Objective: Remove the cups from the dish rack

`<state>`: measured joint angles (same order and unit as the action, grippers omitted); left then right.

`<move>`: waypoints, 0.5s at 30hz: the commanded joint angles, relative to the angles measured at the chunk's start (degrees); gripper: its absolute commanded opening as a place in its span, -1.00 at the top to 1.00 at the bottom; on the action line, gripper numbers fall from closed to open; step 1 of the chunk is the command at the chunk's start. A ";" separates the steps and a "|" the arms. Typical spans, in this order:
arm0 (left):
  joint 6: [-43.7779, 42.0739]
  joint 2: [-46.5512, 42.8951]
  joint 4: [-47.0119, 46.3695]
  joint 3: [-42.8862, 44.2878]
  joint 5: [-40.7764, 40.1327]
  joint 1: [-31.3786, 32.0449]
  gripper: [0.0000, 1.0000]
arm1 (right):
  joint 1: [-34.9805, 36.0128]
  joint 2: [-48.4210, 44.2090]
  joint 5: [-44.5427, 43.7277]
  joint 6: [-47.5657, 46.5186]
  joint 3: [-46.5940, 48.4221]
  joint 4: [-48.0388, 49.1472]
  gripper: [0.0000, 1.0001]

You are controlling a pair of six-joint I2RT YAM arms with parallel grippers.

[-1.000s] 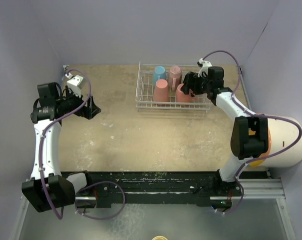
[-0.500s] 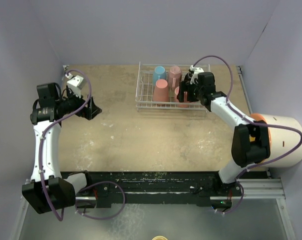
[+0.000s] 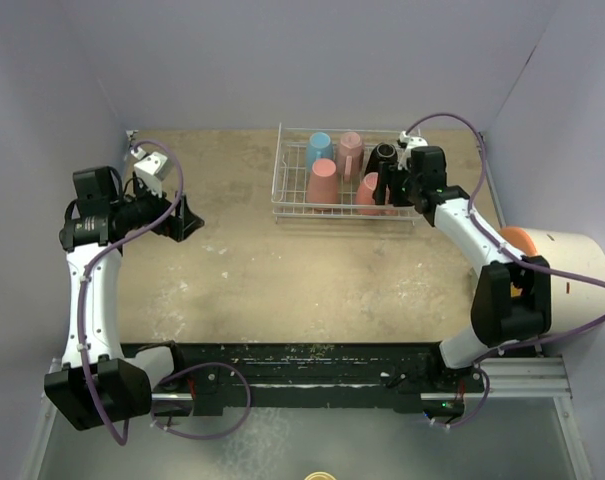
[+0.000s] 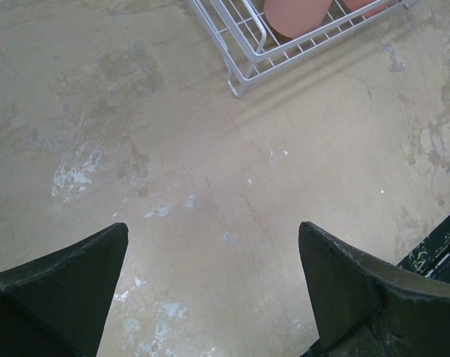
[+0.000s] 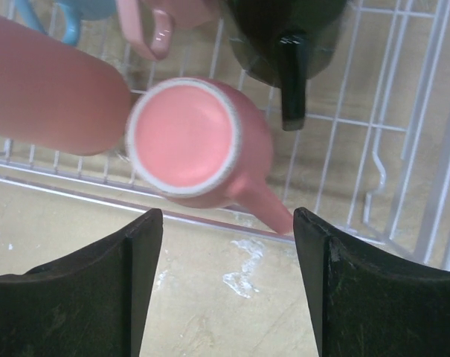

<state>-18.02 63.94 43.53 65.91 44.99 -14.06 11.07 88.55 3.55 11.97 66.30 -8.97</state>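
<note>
Upturned pink cup [image 5: 186,140], pale-ringed base, white wire dish rack [image 4: 239,72]

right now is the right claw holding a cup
No, the right claw is open, the pink cup sitting free in the dish rack.

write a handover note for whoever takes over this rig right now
Left pincer: open, empty, over the tan table, left of the white wire dish rack.
Right pincer: open, empty, at the rack's near right, facing a pink handled mug.
Cups: all five are in the rack, including the light blue mug, black mug, pink mug at the back and pink mug at front left.
Done: nothing unloaded.
Left: all five cups.
</note>
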 commanded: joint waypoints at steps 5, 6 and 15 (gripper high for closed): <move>-1.87 -2.39 0.49 2.91 2.20 0.21 -0.99 | -1.58 2.85 0.80 -1.78 1.29 -2.09 -0.19; -1.78 -2.48 0.50 2.97 2.24 0.19 -0.99 | -1.62 3.45 1.22 -2.51 1.72 -3.10 -0.14; -2.02 -3.03 0.93 3.18 2.34 0.18 -0.99 | -1.13 5.92 -0.93 -4.48 3.41 -0.67 0.18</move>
<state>-18.70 62.33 44.80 66.43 45.36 -14.06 9.37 95.22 3.70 9.08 68.05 -10.70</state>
